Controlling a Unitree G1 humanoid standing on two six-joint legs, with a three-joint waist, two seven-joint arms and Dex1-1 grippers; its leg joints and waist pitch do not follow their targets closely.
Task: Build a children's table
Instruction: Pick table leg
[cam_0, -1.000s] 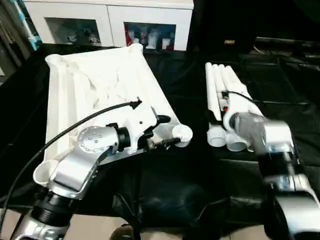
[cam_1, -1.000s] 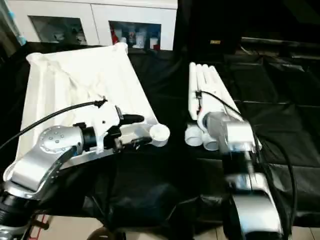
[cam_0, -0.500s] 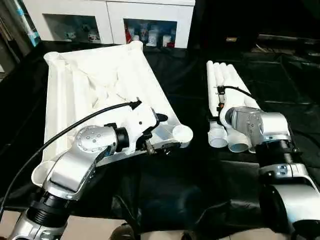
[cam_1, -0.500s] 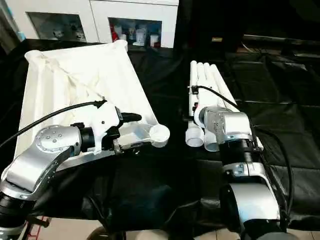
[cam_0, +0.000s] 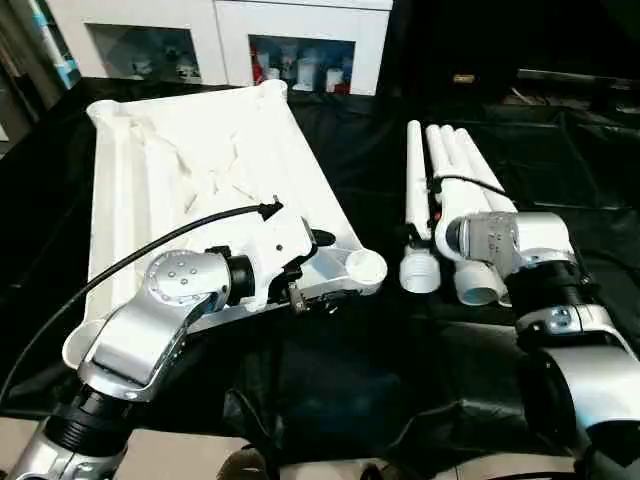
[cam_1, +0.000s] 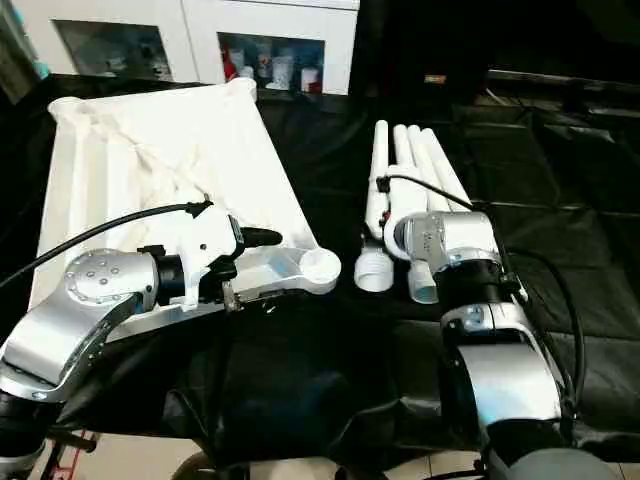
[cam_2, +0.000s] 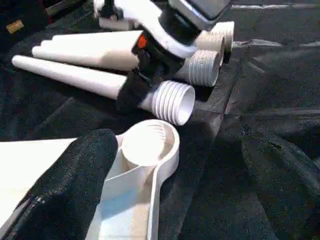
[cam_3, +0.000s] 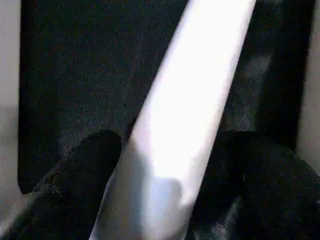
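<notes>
leg | long axis pointing away from tabletop socket, threaded end just beside it | right gripper straddling leg, whether clamped unclear | left gripper open at socket

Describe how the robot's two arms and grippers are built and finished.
Both arms are brushed silver cylinders with black joint rings. The left arm has a round bolted cap, a white wrist housing and a black cable. The right arm carries a thinner black cable. Fingers are matte black and rounded.

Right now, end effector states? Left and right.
Left end effector: open, holding nothing, at the tabletop's near corner socket.
Right end effector: fingers astride one leg; grip cannot be told.
</notes>
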